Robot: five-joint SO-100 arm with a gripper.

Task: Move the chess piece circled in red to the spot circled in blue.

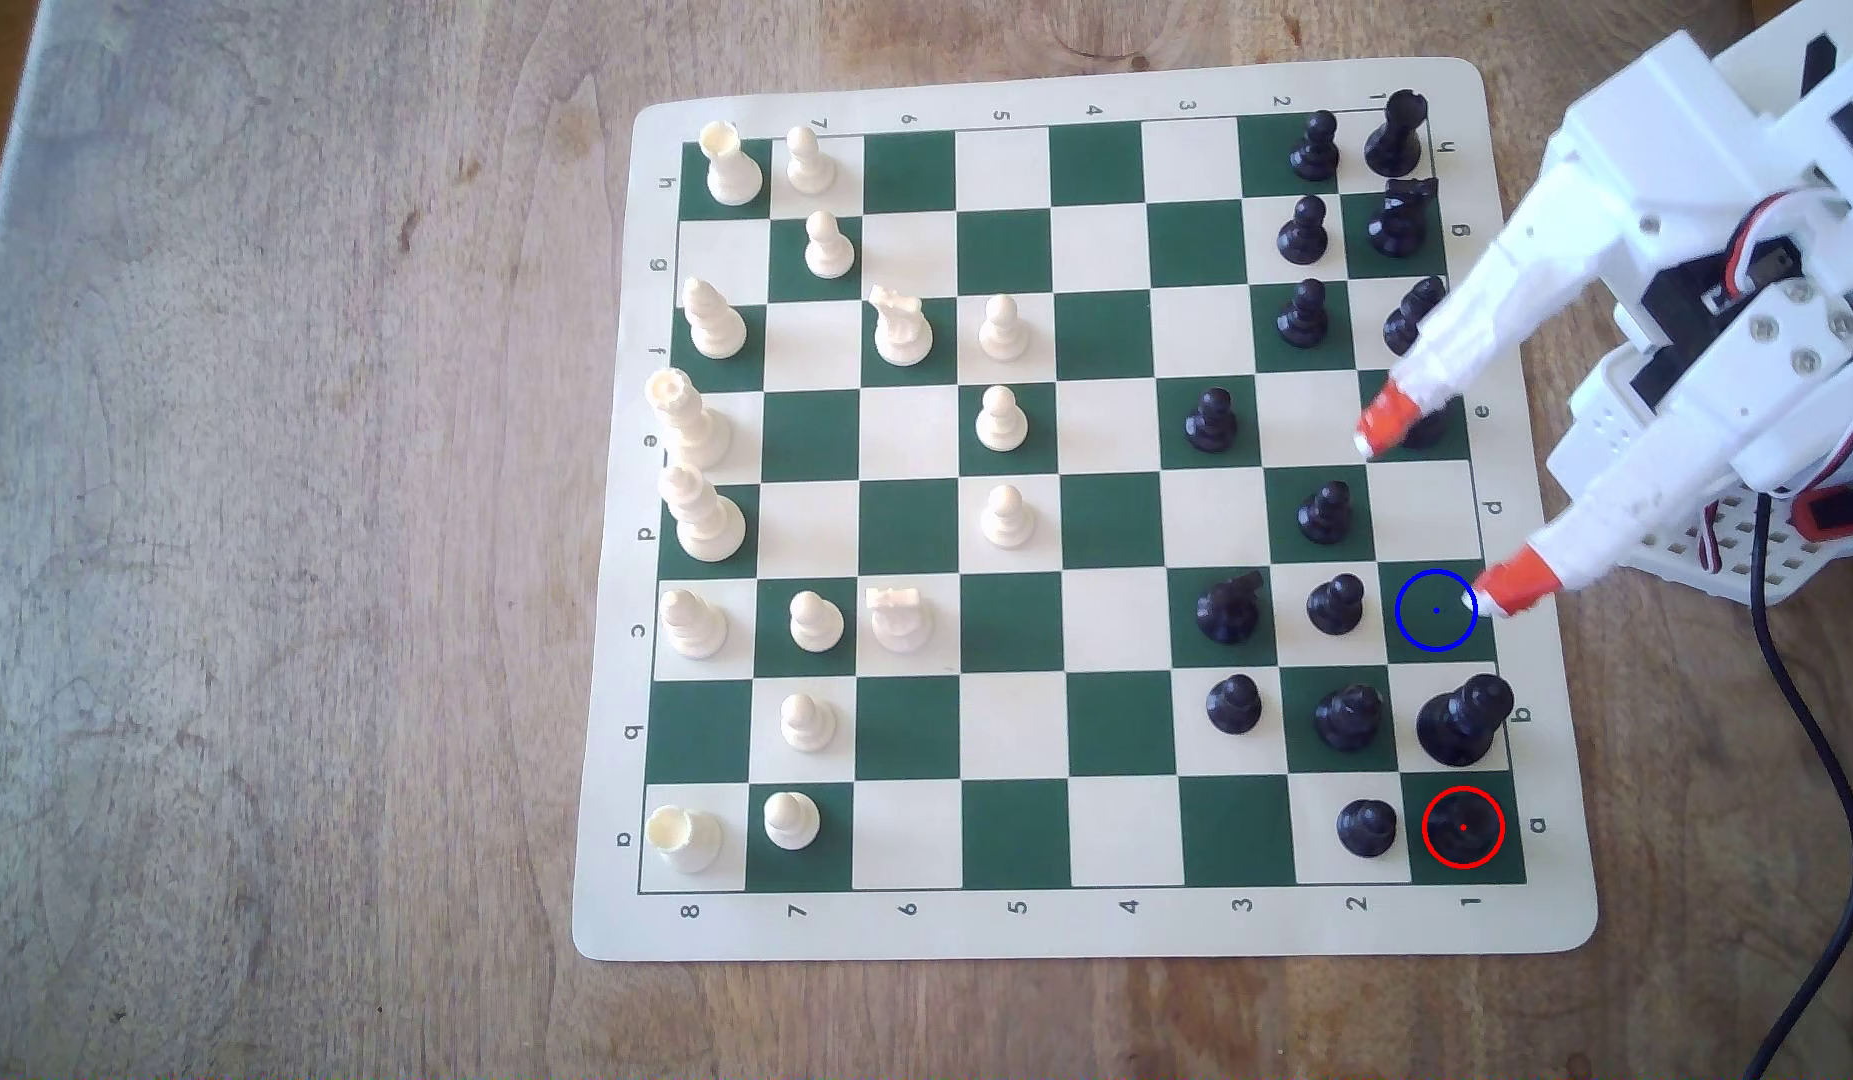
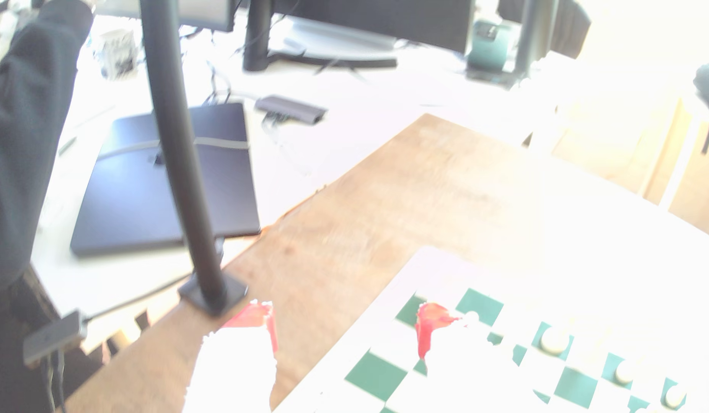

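One gripper (image 1: 1421, 519), jaws spread wide, empty, poised over board edge at 3 o'clock in exterior view. Red-ringed piece (image 1: 1463, 827) untouched on corner square at 5 o'clock; blue-ringed square (image 1: 1436, 611) vacant, just beside lower fingertip (image 1: 1504, 592). Step judged: approach. Next: travel toward 6 o'clock past tall black piece (image 1: 1462, 719), descend, close.

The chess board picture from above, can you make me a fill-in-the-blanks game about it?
1. The stubby black plastic chess piece has a ring of colour ___ drawn around it.
2. The dark green board square with the blue ring holds ___ chess pieces.
3. The white gripper with orange fingertips has its jaws ___.
4. The green and cream chess mat lies on a table made of ___.

Missing words: red; no; open; wood
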